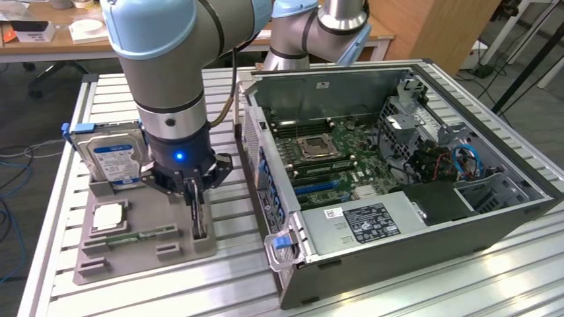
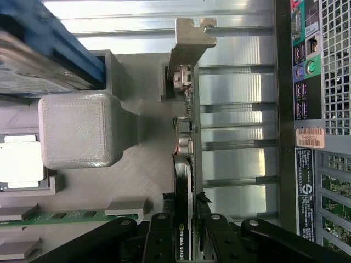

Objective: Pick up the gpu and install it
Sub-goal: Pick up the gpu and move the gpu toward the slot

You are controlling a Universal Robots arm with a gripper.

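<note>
The tool (image 2: pixel 185 213) stands low over the gpu (image 2: pixel 185 137), one jaw on each flat face of the card. The pictures do not show whether the jaws press on it or merely flank it.

The gpu stands on its long edge in a slot of the grey holder (image 1: pixel 141 254), at the holder's side nearest the computer case (image 1: pixel 423 257). A strip of bare slatted surface (image 2: pixel 236 126) lies between that side of the tool and the case's rear wall. On the tool's other side a rounded grey block (image 2: pixel 79 129) of the holder stands apart from the card, with a gap between them. The space above the card is open apart from the tool itself.

The card's long axis runs level, roughly parallel to the case's rear wall. Its silvery bracket (image 2: pixel 189 41) is at the end away from the tool, towards the holder's hard-drive end.

The holder also carries a hard drive (image 1: pixel 110 158) upright in a slot beyond the block. A processor chip (image 1: pixel 107 216) lies flat in a recess, and a green memory stick (image 1: pixel 132 236) sits in a groove near it. The case lies on its side with the open face up. Inside are the motherboard (image 1: pixel 344 165) and, at the near end, the power supply (image 1: pixel 366 221).
</note>
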